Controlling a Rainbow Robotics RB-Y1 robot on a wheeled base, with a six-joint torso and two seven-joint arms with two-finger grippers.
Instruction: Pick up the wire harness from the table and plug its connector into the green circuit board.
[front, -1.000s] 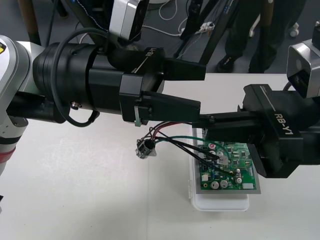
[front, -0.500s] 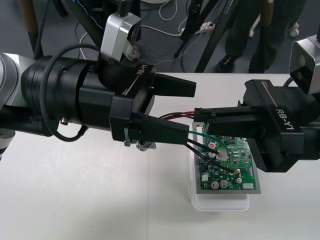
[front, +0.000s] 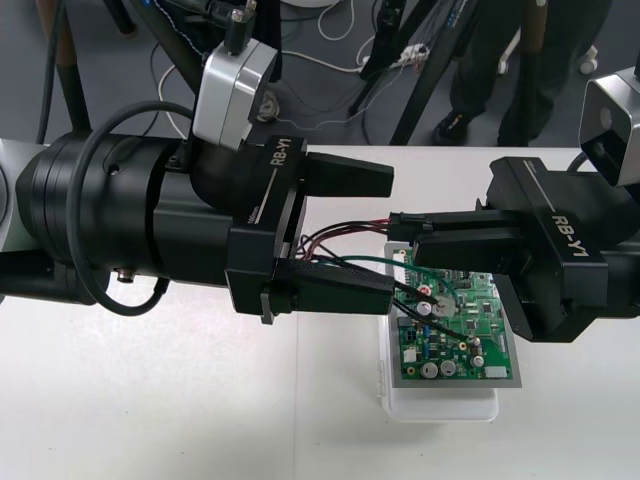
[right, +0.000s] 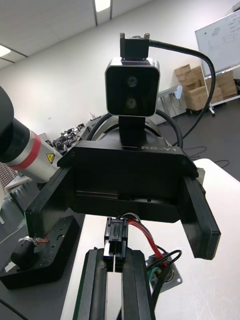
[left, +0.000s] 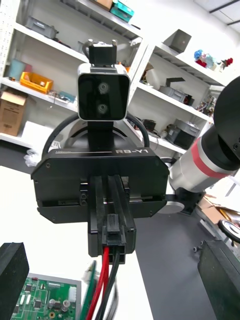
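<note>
The right hand (right: 115, 255) has its two fingers pressed together on the small black plug (right: 115, 234) of the harness (front: 330, 243), and holds it raised over the surface (front: 180, 400). From the plug the wires (left: 102, 280) run toward 9 o'clock and sag down; the green one loops over the green circuit board (front: 470, 320). The round socket (right: 171, 278) is at their far end, low, under the left hand (front: 388, 232).

Compared with one second ago, the left hand has rolled and drawn back a little toward 9 o'clock. Its fingers are spread wide, one on each side of the wires, pinching nothing. The plug has stayed at about the same height. I judge that the harness now hangs on the right hand alone, so only the plugging remains: the plug is not in the board yet.

The board, on its white base (front: 445, 405), lies near, at 5 o'clock from the plug. In the way are the slack wires hanging above the board's parts, and the left hand's lower finger, just beside the board's edge at 9 o'clock. I cannot tell whether this finger touches the wires. They may catch when the plug goes down.
</note>
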